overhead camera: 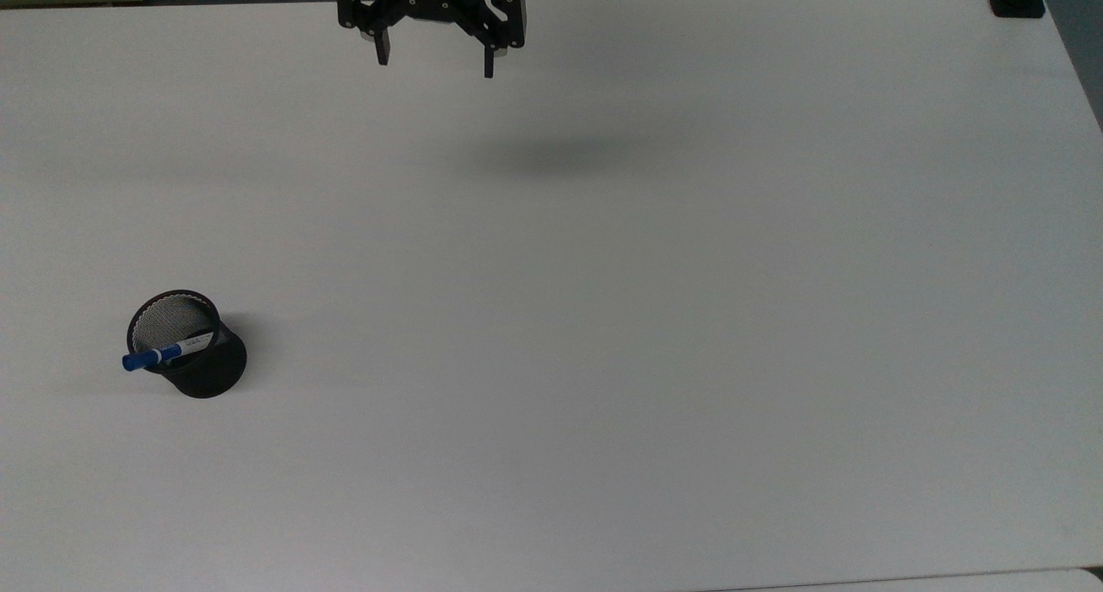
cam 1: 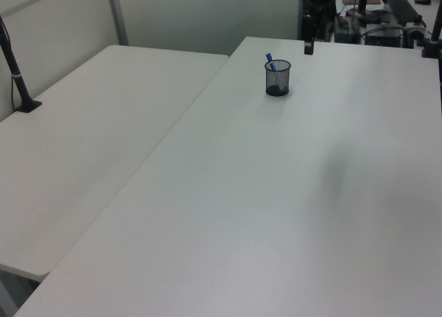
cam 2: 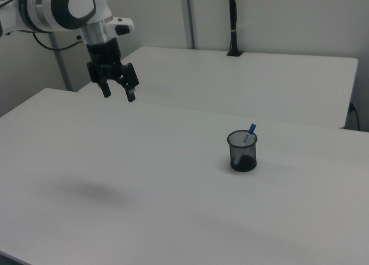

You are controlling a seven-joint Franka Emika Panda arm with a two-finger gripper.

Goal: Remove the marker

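Marker (overhead camera: 165,353), slim and white-barrelled with a blue cap, stands tilted inside a black wire-mesh cup (overhead camera: 191,345), its capped end poking out over the rim toward the top view's left. Small dark print runs along the white barrel, too fine to read. In the right view the blue cap (cam 2: 251,129) rises above the cup's (cam 2: 243,152) far rim; in the left view it (cam 1: 270,59) leans toward the left view's left above the cup (cam 1: 277,77).

The cup sits on a broad white desk (overhead camera: 603,316), in the near left part of the top view, with bare desk surface on all sides of it. The black two-finger gripper (overhead camera: 435,62) hangs in the air above the desk's far edge, well apart from the cup, its fingers spread apart and holding nothing. In the right view the gripper (cam 2: 118,94) hangs from a white and black robot arm (cam 2: 63,8). A second white desk (cam 2: 242,74) adjoins the first, and a black post (cam 2: 233,22) stands at its far side.
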